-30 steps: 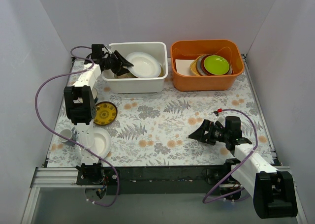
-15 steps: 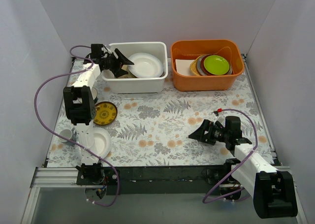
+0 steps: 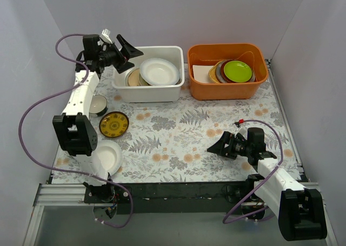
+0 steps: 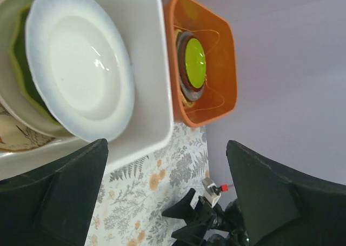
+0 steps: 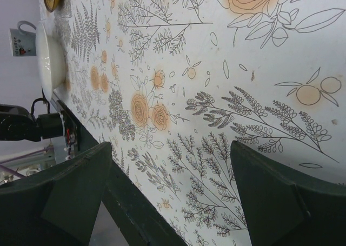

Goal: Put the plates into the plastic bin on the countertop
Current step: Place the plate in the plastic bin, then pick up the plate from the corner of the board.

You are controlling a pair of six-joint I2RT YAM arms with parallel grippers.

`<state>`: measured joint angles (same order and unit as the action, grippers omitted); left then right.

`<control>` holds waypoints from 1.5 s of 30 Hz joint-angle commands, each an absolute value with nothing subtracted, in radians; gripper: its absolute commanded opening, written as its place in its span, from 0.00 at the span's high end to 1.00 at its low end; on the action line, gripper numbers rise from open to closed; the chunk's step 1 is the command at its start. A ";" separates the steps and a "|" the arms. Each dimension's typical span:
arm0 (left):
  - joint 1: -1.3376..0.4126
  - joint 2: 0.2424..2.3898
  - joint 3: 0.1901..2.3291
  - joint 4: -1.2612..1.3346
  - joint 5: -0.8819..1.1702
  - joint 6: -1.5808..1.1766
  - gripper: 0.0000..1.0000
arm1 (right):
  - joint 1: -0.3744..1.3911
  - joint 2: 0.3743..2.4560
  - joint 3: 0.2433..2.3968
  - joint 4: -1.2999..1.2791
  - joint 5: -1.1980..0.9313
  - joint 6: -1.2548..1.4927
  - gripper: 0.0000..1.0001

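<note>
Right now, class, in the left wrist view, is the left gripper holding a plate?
No: the left gripper is open with nothing between its fingers; the white plate lies in the plastic bin.

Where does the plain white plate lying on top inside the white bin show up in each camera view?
Top external: the white plate lies upper left of centre, inside the white bin.
Left wrist: the plate fills the upper left, within the bin's wall.
Right wrist: not in it.
Shared landmark: the floral cloth shows in all three views.
</note>
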<state>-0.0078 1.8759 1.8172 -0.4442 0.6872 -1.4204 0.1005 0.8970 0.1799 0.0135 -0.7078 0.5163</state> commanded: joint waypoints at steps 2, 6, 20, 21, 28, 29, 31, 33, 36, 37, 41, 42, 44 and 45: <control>-0.002 1.636 1.654 -0.416 0.710 -1.391 0.06 | 0.104 0.893 0.176 -0.055 -0.669 0.497 0.02; -0.002 1.505 1.516 -0.462 0.669 -1.358 0.02 | 0.106 0.903 0.202 -0.055 -0.690 0.502 0.02; -0.002 1.190 1.319 -0.704 0.491 -1.216 0.02 | 0.366 1.000 0.402 -0.019 -0.572 0.592 0.02; -0.002 1.180 1.321 -0.716 0.491 -1.216 0.02 | 0.394 1.024 0.409 -0.009 -0.560 0.606 0.03; -0.002 1.101 1.336 -0.773 0.466 -1.236 0.02 | 0.649 1.189 0.504 0.161 -0.456 0.725 0.04; -0.002 1.079 1.321 -0.764 0.477 -1.247 0.02 | 0.704 1.213 0.518 0.179 -0.434 0.739 0.04; -0.002 1.057 1.307 -0.750 0.500 -1.269 0.02 | 0.753 1.287 0.569 0.233 -0.414 0.779 0.05; -0.002 1.043 1.311 -0.765 0.500 -1.264 0.02 | 0.817 1.353 0.609 0.250 -0.371 0.810 0.07; -0.002 1.020 1.331 -0.811 0.500 -1.247 0.02 | 0.902 1.451 0.698 0.293 -0.311 0.848 0.07; -0.002 1.011 1.331 -0.811 0.505 -1.250 0.02 | 0.928 1.474 0.731 0.305 -0.307 0.860 0.07; -0.002 0.970 1.315 -0.795 0.511 -1.281 0.02 | 0.995 1.630 0.833 0.354 -0.295 0.899 0.09; -0.002 0.962 1.312 -0.793 0.512 -1.285 0.02 | 1.009 1.658 0.853 0.366 -0.296 0.908 0.09; -0.002 0.950 1.304 -0.787 0.521 -1.305 0.02 | 1.043 1.741 0.934 0.371 -0.302 0.920 0.09; -0.002 0.950 1.305 -0.787 0.528 -1.310 0.02 | 1.054 1.767 0.966 0.370 -0.302 0.922 0.10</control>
